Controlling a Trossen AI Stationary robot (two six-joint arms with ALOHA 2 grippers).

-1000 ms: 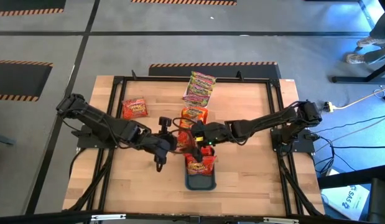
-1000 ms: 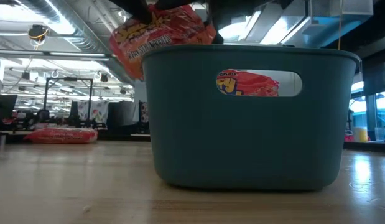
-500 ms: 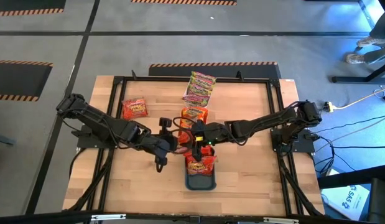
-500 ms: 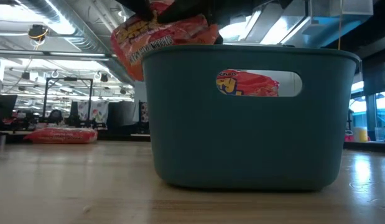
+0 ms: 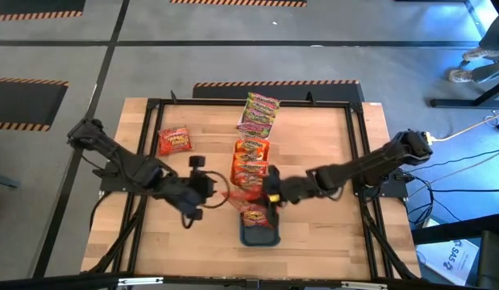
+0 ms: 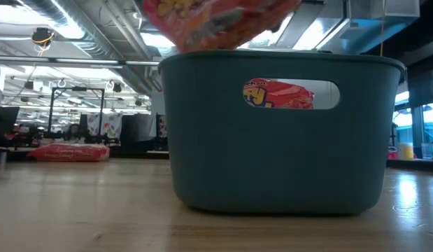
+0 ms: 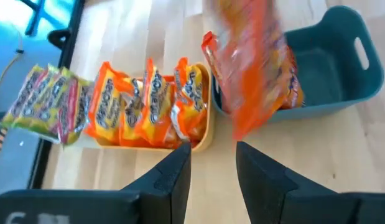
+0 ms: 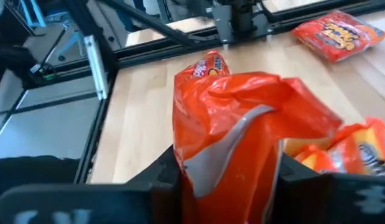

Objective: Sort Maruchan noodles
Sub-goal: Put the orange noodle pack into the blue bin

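Observation:
A red Maruchan noodles packet [image 8: 242, 124] hangs over the far rim of the teal bin [image 6: 279, 154], with my right gripper [image 8: 226, 180] shut on it; in the high view the gripper [image 5: 268, 193] reaches in from the right. My left gripper [image 7: 212, 152] stands open to the packet's left [image 5: 205, 187], nothing between its fingers. More red packets [image 5: 255, 215] lie inside the bin. Orange packets [image 7: 142, 102] stand on edge in an orange tray [image 5: 251, 157]. Green-pink packets [image 5: 259, 113] sit behind them. One red packet [image 5: 175, 140] lies flat on the table at far left. My right gripper pinches the red packet between its two fingers, one finger [image 8: 164, 177] on each flat face, at the end nearest the wrist [image 8: 229, 168]. The fingers come about level from the table's right. The packet is crumpled and lifted clear above the bin.
A black metal frame [image 5: 152, 105] runs round the wooden table. The teal bin [image 5: 259, 236] stands near the front edge at the middle. Bare wood lies to its left and right [image 5: 330, 234].
My left gripper has opened, let go of the red packet and drawn back toward the table's left edge. My right gripper has shut on the packet and carried it toward the near edge, over the teal bin, where it stays lifted.

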